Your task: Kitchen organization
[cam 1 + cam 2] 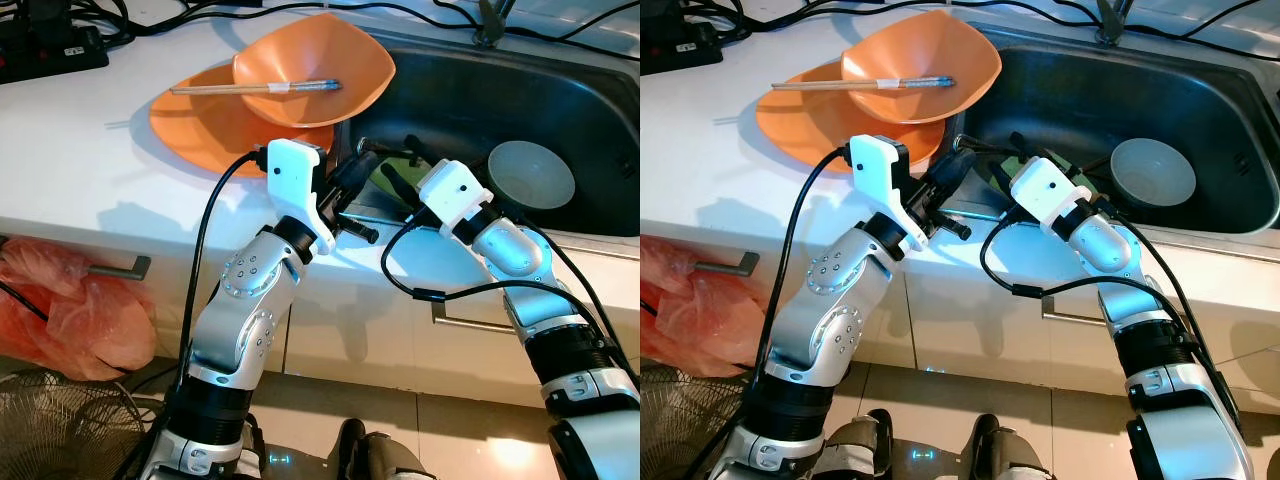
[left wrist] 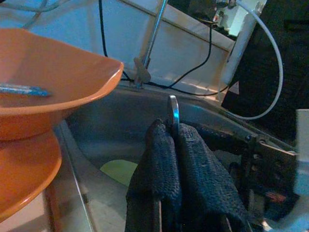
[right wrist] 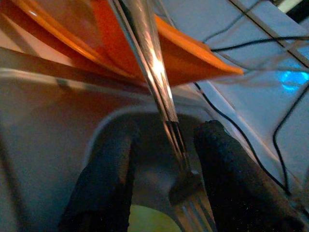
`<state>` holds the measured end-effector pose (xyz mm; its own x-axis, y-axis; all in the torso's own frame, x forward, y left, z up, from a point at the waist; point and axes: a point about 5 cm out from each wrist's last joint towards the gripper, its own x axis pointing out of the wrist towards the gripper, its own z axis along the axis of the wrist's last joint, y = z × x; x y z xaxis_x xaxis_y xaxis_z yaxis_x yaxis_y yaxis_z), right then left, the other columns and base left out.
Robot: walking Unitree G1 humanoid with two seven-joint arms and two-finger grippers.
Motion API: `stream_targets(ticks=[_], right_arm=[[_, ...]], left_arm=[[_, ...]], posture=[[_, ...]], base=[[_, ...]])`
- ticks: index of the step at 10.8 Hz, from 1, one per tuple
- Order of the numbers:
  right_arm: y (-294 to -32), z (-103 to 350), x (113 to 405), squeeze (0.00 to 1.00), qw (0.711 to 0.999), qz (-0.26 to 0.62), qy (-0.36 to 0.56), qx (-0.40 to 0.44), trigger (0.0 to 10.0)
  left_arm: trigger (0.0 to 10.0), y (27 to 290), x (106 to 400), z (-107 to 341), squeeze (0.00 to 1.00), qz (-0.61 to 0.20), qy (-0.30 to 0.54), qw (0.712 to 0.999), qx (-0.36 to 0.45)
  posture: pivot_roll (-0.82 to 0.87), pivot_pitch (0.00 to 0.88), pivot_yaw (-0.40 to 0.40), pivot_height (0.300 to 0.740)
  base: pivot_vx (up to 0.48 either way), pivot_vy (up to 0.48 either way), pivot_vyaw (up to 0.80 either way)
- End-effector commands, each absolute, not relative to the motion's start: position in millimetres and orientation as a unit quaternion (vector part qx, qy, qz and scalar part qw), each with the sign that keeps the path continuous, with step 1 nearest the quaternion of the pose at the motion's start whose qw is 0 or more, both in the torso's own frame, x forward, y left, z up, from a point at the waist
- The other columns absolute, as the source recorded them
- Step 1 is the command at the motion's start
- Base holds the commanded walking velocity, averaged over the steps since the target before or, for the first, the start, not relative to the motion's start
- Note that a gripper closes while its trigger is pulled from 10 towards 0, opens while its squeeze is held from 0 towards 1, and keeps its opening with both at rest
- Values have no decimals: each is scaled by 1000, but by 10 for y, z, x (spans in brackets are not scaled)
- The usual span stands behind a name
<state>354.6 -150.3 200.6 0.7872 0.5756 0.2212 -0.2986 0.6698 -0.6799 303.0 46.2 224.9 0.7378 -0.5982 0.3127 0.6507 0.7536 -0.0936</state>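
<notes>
Left pincer [image 2: 174, 159] on probably fork [image 3: 159, 87], near 2 orange bowls [image 1: 300, 80].

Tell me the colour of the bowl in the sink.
The bowl is pale grey-green, clearest in the right eye view.

A metal fork [image 3: 159, 92] is pinched between the closed pads of the left gripper [image 2: 170, 145] at the sink's [image 1: 560, 80] near-left corner, its shiny handle end seen above the pads. The tines lie between the spread fingers of the right gripper [image 3: 161, 188], untouched. Two orange bowls [image 1: 300, 75] are stacked on the counter just left of the sink, chopsticks [image 1: 255, 88] laid across the upper one. A grey bowl [image 1: 530, 175] sits upright in the sink.
</notes>
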Motion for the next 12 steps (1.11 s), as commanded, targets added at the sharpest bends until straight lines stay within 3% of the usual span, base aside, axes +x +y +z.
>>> stream_targets(ticks=[1,2,3,4,5,6,12], right_arm=[[-1556,1943,3567,0,892,235,-196,-333,10000],[-1568,1927,3573,0,895,230,-193,-331,10000],[-1574,1930,3577,0,896,226,-193,-330,6784],[-1585,1934,3591,0,899,218,-193,-328,2824],[-1581,1933,3592,0,898,218,-193,-329,902],[-1581,1925,3598,0,898,217,-192,-331,0],[-1598,1914,3617,0,901,211,-186,-330,0]], left_arm=[[10000,378,2973,2295,0,-362,-139,917,-90],[10000,372,2967,2297,0,-365,-138,916,-90],[10000,367,2963,2303,0,-368,-139,915,-92],[10000,358,2959,2318,0,-371,-140,913,-93],[10000,354,2958,2322,0,-373,-140,912,-93],[10000,351,2957,2326,0,-374,-140,912,-94],[10000,367,2962,2323,0,-367,-140,914,-101]], posture=[[233,194,-75,740],[232,193,-74,740],[231,193,-74,740],[230,193,-73,740],[230,194,-73,740],[230,198,-74,740],[228,202,-78,740]], base=[[0,0,0],[0,0,0],[0,0,0],[0,0,0],[0,0,0],[0,0,0],[0,0,0]])
